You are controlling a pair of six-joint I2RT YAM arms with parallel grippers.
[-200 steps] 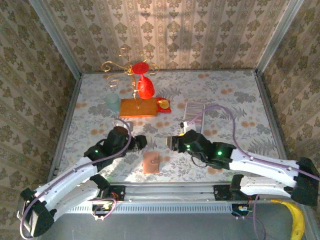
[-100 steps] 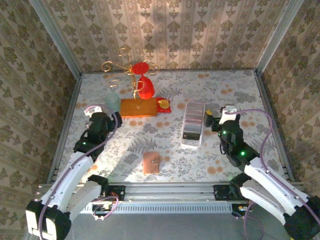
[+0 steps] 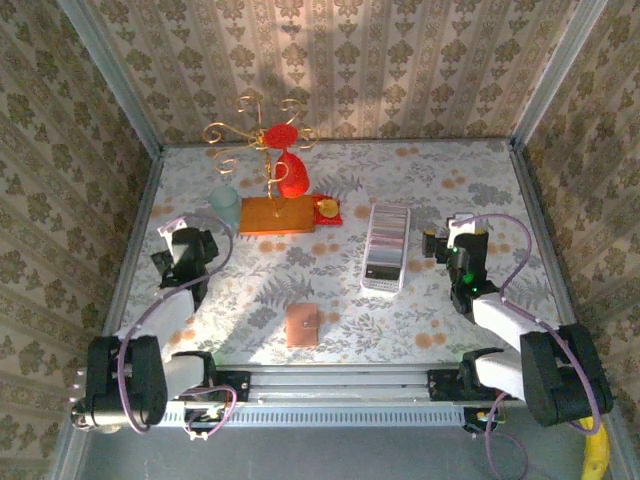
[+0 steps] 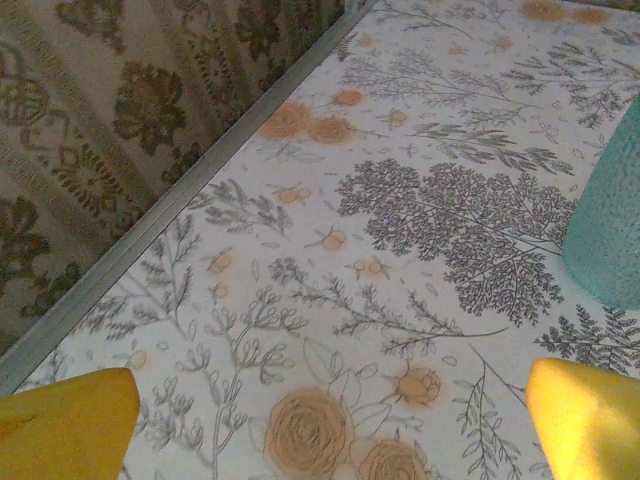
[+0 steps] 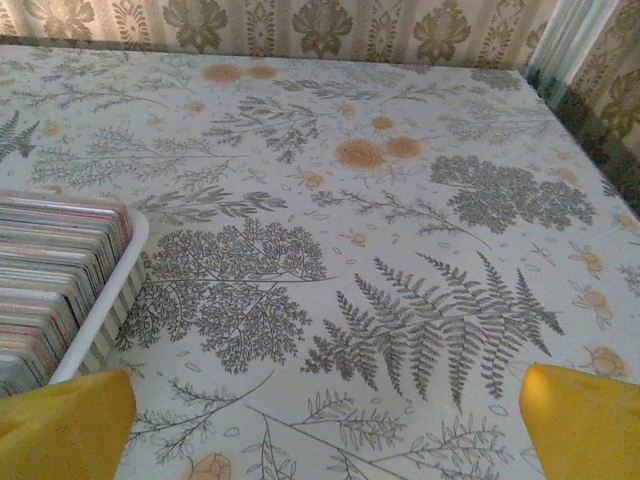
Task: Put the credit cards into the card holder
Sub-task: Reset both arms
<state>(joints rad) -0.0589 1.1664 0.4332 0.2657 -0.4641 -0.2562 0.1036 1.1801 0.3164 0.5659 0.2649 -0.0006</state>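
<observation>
The cards (image 3: pixel 388 232) stand on edge, packed in a row in a long white tray (image 3: pixel 381 284) on the right half of the desk (image 3: pixel 450 180); the tray runs near to far. In the right wrist view their pink, grey and white edges fill the tray's rounded corner at the left. The card holder (image 3: pixel 302 324), a flat tan-brown folder, lies alone close to the desk's near edge, about midway between the two arms. It is well apart from the tray, to the tray's near left.

The right end effector (image 3: pixel 447 240) is just right of the tray, beside its middle stretch, and points toward the far wall. Its yellow fingertips (image 5: pixel 585 420) stand wide apart over bare desk with nothing between them: open and empty.

The left end effector (image 3: pixel 180 238) is at the desk's left side, close to the left wall (image 3: pixel 90 150) and just near-left of a teal cup (image 3: pixel 226 207). Its yellow fingertips (image 4: pixel 60 425) are also spread wide with only desk between them: open and empty. In the left wrist view the cup stands at the right edge, and a metal rail (image 4: pixel 190 190) runs where the desk meets the patterned wall.

Far of the card holder, an orange block (image 3: pixel 278 216) lies just right of the cup. A gold wire stand (image 3: pixel 250 135) and a red glass-shaped thing (image 3: pixel 290 175) rise at it, and a small red-and-yellow piece (image 3: pixel 327 209) touches its right end.
</observation>
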